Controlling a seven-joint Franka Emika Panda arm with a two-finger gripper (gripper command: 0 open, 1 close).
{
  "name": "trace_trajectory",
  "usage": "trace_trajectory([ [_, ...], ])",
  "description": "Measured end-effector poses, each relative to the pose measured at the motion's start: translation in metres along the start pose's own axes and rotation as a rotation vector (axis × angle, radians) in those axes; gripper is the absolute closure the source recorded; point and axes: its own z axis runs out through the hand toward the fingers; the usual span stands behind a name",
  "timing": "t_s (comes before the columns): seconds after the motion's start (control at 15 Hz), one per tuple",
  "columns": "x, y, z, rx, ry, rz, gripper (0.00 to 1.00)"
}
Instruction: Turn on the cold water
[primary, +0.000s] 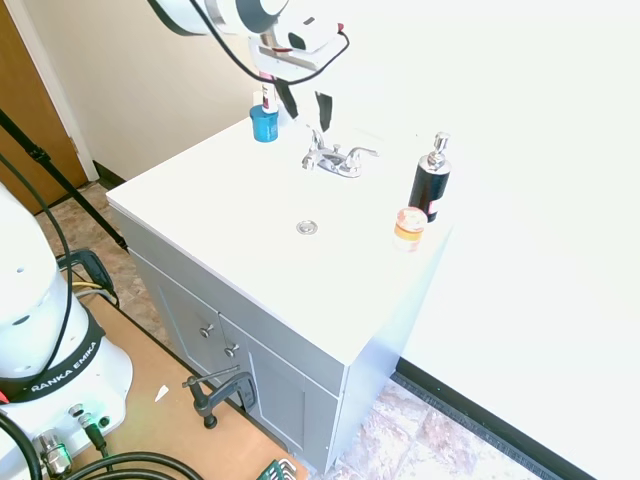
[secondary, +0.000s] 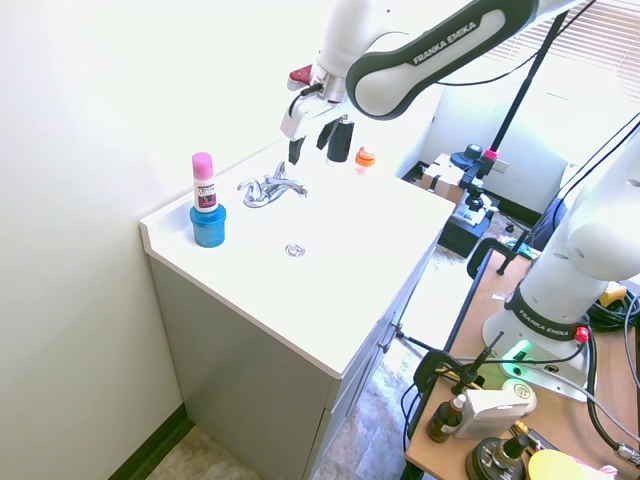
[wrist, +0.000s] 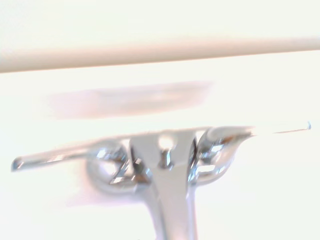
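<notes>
The small chrome faucet (primary: 335, 158) (secondary: 270, 188) stands at the back of the white vanity top, both slim levers lying roughly level. My gripper (primary: 305, 110) (secondary: 312, 146) hangs open just above and behind it, near the wall, touching nothing. One dark finger (primary: 324, 108) is over the faucet's left lever. The wrist view shows the faucet (wrist: 167, 170) close up and blurred, a lever (wrist: 55, 156) reaching out to each side and the spout running to the picture's bottom edge. No water is running.
A blue cup (primary: 265, 123) (secondary: 208, 226) holding a pink-capped tube stands left of the faucet. A black pump bottle (primary: 430, 184) and a small orange-lidded jar (primary: 409, 224) sit to its right. The drain (primary: 307, 228) lies in front.
</notes>
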Motion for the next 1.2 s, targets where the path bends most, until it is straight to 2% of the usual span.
trace_trajectory([
  [0.2,0.039,-0.016,0.028,-0.008,0.095,0.007,0.00],
  [0.33,0.054,-0.022,0.045,-0.022,0.123,0.008,0.00],
  [0.73,0.078,-0.027,0.081,-0.070,0.149,0.015,0.00],
  [1.2,0.091,-0.014,0.098,-0.126,0.155,0.024,0.00],
])
